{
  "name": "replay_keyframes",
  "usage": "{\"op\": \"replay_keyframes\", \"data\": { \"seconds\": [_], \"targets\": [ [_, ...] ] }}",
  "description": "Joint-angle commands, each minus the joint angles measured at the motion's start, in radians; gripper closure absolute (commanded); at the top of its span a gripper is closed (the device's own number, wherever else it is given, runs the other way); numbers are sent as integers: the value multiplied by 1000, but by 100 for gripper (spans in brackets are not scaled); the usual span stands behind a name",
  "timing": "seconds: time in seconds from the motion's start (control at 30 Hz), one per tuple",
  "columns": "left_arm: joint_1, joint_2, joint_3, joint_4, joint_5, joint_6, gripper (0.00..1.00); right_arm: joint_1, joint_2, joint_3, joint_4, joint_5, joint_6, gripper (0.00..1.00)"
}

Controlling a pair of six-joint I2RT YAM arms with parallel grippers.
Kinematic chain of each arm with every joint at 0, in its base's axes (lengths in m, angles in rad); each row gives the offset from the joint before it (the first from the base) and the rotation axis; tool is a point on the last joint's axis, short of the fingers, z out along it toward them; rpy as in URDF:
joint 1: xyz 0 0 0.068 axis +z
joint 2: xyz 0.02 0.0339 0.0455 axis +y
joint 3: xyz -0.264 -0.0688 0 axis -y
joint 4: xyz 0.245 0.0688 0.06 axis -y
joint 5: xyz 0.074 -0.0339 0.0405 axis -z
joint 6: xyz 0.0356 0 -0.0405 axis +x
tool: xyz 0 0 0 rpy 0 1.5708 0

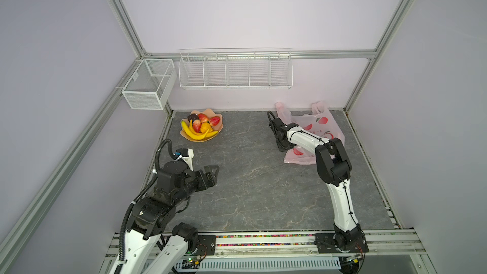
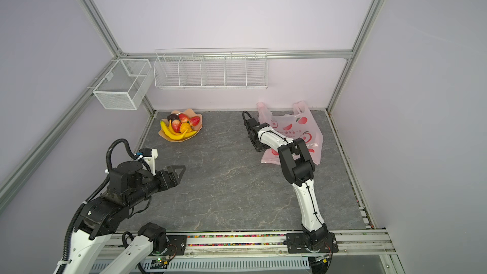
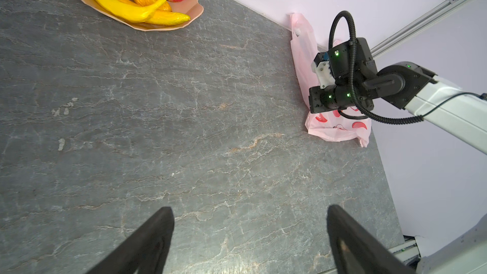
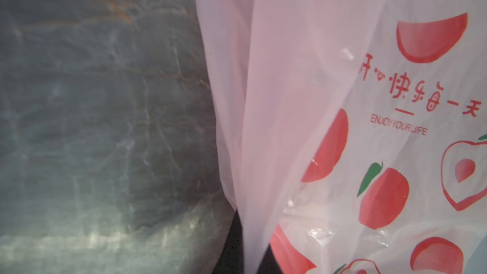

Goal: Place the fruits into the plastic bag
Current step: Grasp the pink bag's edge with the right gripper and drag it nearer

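We see a grey table (image 1: pixel 250 180), bare across its middle. By the back wall on the right lies the plastic bag (image 1: pixel 320 125), thin, limp and likely slippery. Our right gripper (image 1: pixel 282 147) pinches its side fold. The fruits (image 1: pixel 201 126), probably light, fill a dish (image 3: pixel 195 9) at back left. Our left gripper (image 3: pixel 249 208) hovers spread and empty.

White arm links (image 1: pixel 342 202), black joints (image 1: pixel 333 166), ribbed black cables (image 3: pixel 352 35)

Bright, even light, faint shadows.
Our right wrist view blurs the tabletop (image 4: pixel 92 127); glints dot the plastic bag (image 4: pixel 303 88).
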Motion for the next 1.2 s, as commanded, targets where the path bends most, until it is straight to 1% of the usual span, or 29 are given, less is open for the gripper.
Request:
{"op": "replay_keyframes", "data": {
  "seconds": [0.0,0.13,0.2,0.33,0.43,0.63,0.7,0.8,0.9,1.03,1.07,1.17],
  "targets": [
    [-4,36,39,37,19,-23,10,28,-137,-102,82,11,-67,94],
    [-3,112,85,30,-5,-66,13,84,-287,-279,183,3,-167,94],
    [-4,171,118,15,-20,-79,13,117,-364,-370,222,-43,-212,94],
    [-3,256,182,14,-42,-95,13,228,-533,-557,304,-73,-348,94],
    [-3,298,220,30,-61,-100,13,308,-651,-673,338,-133,-424,94],
    [-4,370,293,30,-95,-105,13,420,-857,-857,333,-200,-525,94],
    [-4,380,310,26,-108,-101,13,453,-931,-918,328,-246,-582,94],
    [-3,390,337,6,-142,-87,13,486,-1041,-1003,286,-322,-727,94],
    [-4,398,339,-3,-143,-80,13,491,-1154,-1078,229,-348,-860,94],
    [-4,387,284,21,-109,-87,13,453,-1289,-1164,179,-285,-1016,94],
    [-3,379,262,31,-99,-92,13,419,-1315,-1180,170,-265,-1049,94],
    [-5,355,197,56,-72,-105,13,270,-1377,-1213,144,-279,-1148,94]
  ]
}}
